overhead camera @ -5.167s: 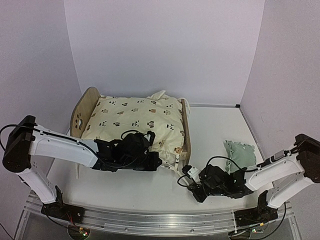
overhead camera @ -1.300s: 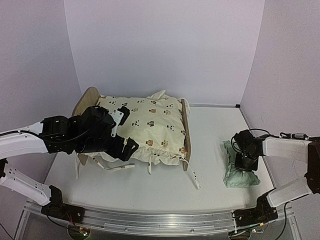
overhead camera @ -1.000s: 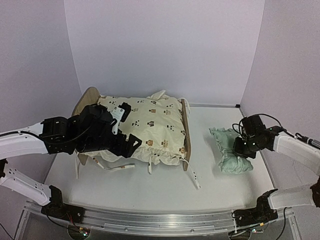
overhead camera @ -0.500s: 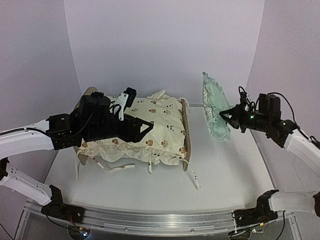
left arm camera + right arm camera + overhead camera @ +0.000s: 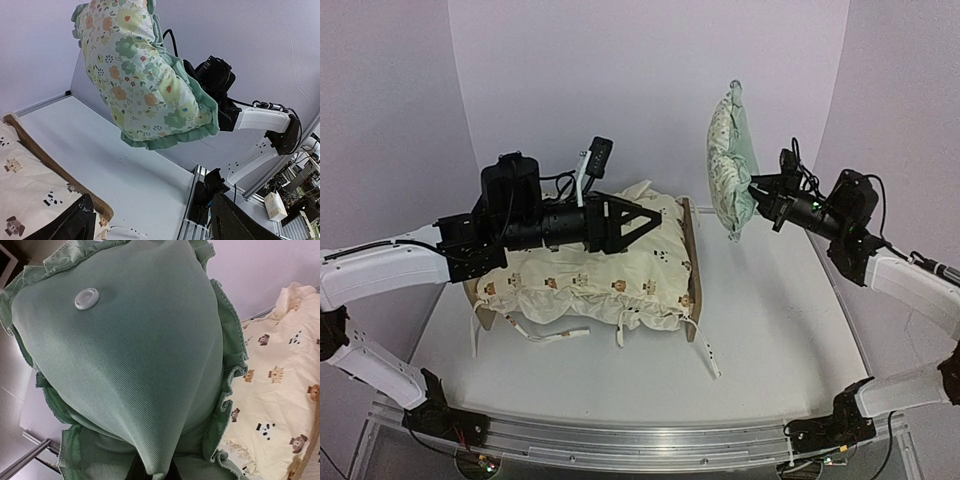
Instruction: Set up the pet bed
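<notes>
The pet bed (image 5: 692, 262) stands on the left part of the table (image 5: 770, 330), its wood rail showing along the right side; the cream bear-print cushion (image 5: 620, 265) fills it and covers the base, ties trailing over the near edge; the left arm reaches across above the cushion, hiding part of it, the left fingers (image 5: 75, 227) spread wide, empty; right of the bed, up in the air, the right fingers (image 5: 765, 190) clamp the mint green pillow (image 5: 728, 170), floral face toward the bed, plain back bearing one snap button.
</notes>
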`<state>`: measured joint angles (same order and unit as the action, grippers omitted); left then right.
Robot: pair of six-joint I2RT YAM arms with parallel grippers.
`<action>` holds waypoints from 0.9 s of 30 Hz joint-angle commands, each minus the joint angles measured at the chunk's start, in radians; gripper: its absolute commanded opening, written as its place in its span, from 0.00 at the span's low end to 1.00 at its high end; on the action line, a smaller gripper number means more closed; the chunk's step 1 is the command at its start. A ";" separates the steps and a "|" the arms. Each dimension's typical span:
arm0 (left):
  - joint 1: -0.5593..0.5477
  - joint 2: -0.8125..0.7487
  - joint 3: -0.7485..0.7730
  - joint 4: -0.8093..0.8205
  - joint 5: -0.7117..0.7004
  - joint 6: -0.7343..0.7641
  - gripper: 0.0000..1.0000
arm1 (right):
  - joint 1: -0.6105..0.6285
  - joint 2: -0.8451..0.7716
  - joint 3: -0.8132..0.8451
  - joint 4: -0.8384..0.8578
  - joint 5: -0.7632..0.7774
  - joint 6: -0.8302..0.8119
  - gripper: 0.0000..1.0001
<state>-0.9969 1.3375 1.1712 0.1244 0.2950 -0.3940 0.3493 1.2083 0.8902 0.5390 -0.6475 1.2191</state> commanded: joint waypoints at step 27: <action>0.017 0.338 0.357 0.185 0.147 0.011 0.10 | 0.172 -0.022 -0.012 0.179 -0.174 -0.043 0.00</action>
<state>-0.9869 1.6823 1.5179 0.2579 0.4296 -0.3912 0.5053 1.2152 0.8850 0.6590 -0.7858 1.2003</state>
